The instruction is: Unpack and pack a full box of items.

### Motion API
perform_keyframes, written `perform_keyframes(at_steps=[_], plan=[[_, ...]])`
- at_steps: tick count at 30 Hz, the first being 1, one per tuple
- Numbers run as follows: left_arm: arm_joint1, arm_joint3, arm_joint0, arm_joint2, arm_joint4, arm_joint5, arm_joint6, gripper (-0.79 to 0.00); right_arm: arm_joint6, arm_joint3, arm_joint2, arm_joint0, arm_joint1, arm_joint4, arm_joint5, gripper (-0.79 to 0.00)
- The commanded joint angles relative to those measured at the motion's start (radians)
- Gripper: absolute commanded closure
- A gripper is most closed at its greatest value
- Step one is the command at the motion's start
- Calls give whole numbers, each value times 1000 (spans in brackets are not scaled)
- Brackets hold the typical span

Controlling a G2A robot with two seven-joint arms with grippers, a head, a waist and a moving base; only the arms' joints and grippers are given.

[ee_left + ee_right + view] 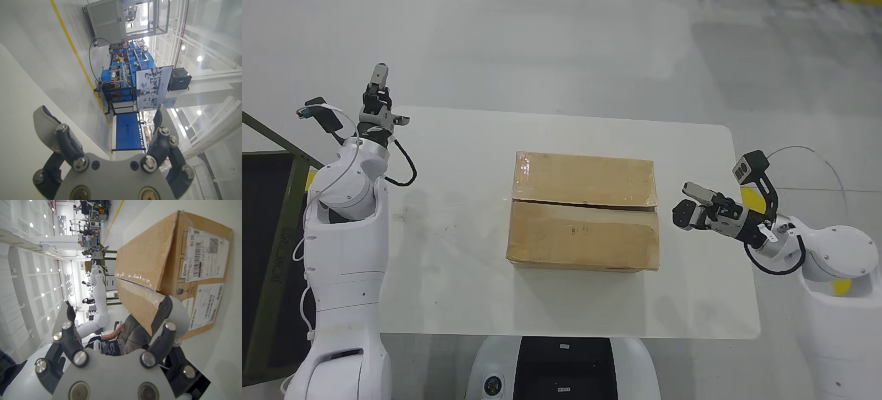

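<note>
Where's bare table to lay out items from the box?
Widest bare patch: table between the box and the left arm. Narrower strips run along the box's near and far sides. Tightest is the far one; right of the box, the open right hand hovers.

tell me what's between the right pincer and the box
Only bare table between the right pincer and the box, seen in the top view.

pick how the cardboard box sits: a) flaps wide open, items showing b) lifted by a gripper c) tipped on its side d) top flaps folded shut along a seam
D: the cardboard box rests flat on the table, top flaps down, meeting at a seam, the right gripper apart from it.
</note>
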Motion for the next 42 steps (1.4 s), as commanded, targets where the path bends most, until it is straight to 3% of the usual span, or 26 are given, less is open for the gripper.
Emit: perform_keyframes(at_steps=[1,17,42], plan=[[0,0,0,0,0,0,0,-785,0,0,0,0,0,0,0,-785],[0,0,0,0,0,0,0,-785,-35,14,-22,-40,11,-24,-95,-785],[0,0,0,0,0,0,0,-785,8,91,-117,-6,26,-13,-220,-785]])
